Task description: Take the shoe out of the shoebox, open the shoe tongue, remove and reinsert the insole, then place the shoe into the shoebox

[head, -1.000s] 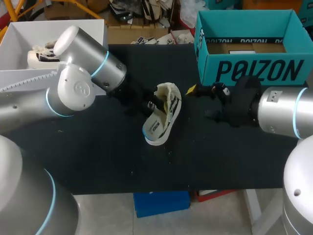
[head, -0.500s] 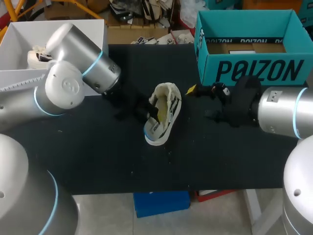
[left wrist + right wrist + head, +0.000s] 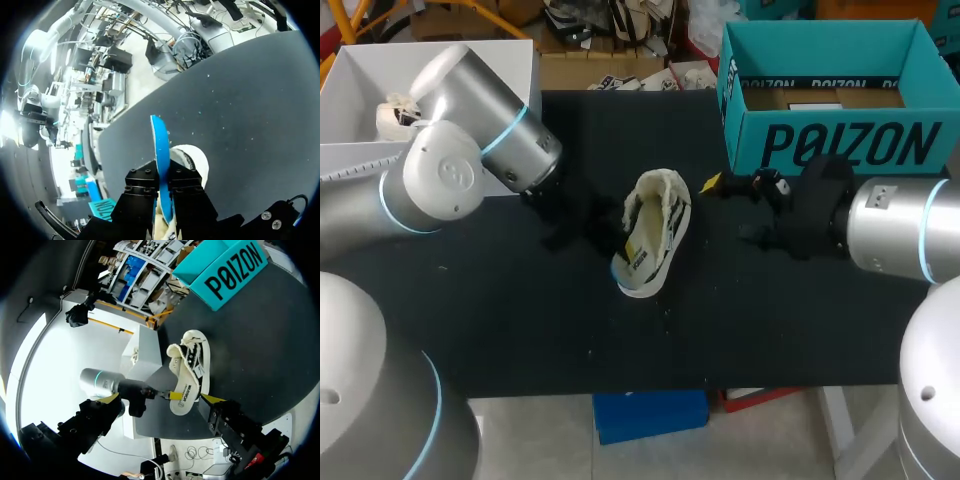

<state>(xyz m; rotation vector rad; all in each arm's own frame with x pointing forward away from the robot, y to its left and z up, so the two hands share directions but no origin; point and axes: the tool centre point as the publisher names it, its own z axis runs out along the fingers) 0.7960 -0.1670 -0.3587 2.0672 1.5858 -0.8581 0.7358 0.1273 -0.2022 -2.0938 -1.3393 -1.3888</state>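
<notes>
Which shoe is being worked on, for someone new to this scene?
On the black table, between the white box and the teal shoebox, a cream shoe stands upright near the middle. The left claw grips a blue insole right by it. Unlike the other shoe, inside the white box, it lies out on the tabletop.

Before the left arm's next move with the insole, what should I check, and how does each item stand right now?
1. Left pincer shut on the blue insole: ok, a finger on each face.
2. Insole fully out of the shoe: cannot tell, its lower end is hidden behind the fingers.
3. Shoe out of the box, upright on the table: ok.
4. Shoe braced by the right pincer: not ok, it is open and apart from the shoe.
5. Teal shoebox open and upright for the return: ok.
</notes>
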